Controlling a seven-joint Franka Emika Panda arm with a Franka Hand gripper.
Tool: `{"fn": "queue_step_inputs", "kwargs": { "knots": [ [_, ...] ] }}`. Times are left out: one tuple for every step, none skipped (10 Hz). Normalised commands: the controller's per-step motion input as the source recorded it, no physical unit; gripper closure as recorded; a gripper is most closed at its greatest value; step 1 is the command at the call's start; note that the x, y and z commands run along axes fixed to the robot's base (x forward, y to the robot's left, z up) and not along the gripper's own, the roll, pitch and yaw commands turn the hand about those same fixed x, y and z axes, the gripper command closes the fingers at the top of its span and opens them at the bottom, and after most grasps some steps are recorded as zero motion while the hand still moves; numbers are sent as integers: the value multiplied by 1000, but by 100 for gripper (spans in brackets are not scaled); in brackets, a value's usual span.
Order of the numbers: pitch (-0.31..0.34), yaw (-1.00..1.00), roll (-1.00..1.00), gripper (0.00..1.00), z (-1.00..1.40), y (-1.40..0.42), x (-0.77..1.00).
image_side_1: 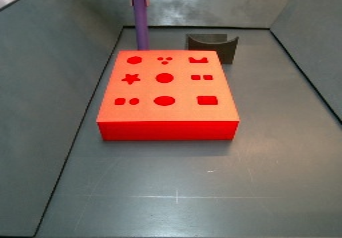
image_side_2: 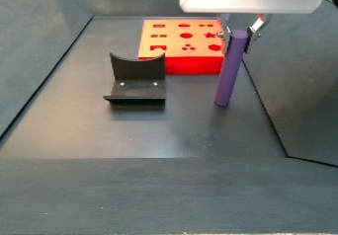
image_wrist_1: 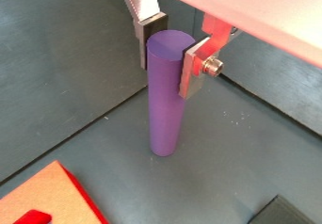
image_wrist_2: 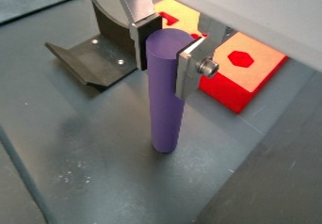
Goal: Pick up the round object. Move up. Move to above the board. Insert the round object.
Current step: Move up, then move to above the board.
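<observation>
The round object, a tall slim purple peg (image_wrist_1: 167,96), stands upright with its lower end on the dark floor. It shows in both wrist views (image_wrist_2: 167,96) and both side views (image_side_1: 139,22) (image_side_2: 230,71). My gripper (image_wrist_1: 170,41) is at the peg's top end, its two fingers pressed against opposite sides, shut on it. The gripper also shows in a wrist view (image_wrist_2: 168,41) and a side view (image_side_2: 240,34). The board, a flat red block (image_side_1: 181,117) with shaped holes, lies apart from the peg, and shows in a side view (image_side_2: 185,66).
The dark fixture (image_side_2: 134,79) stands on the floor beside the board, and shows in a side view (image_side_1: 214,47) and a wrist view (image_wrist_2: 94,54). Grey walls enclose the floor. The peg is close to a wall (image_wrist_1: 63,68).
</observation>
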Motion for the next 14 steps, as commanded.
{"fn": "queue_step_inputs", "kwargs": {
  "knots": [
    [4,-25,0,100,818,-46,4],
    [21,-21,10,100,722,-30,-7],
    [36,-18,26,100,587,-13,-7],
    [53,-14,41,100,437,0,-3],
    [76,-5,55,100,231,8,4],
    [-147,-174,177,100,727,65,-647],
    [-166,-152,172,100,611,55,-602],
    [-152,-106,140,100,497,24,-537],
    [-110,-64,119,100,361,20,-446],
    [-60,-36,95,100,215,15,-336],
    [472,-64,26,100,358,-1000,326],
    [503,-53,15,100,350,-1000,349],
    [458,-7,-11,100,357,-1000,370],
    [379,-6,-56,100,355,-1000,375]
  ]
}}
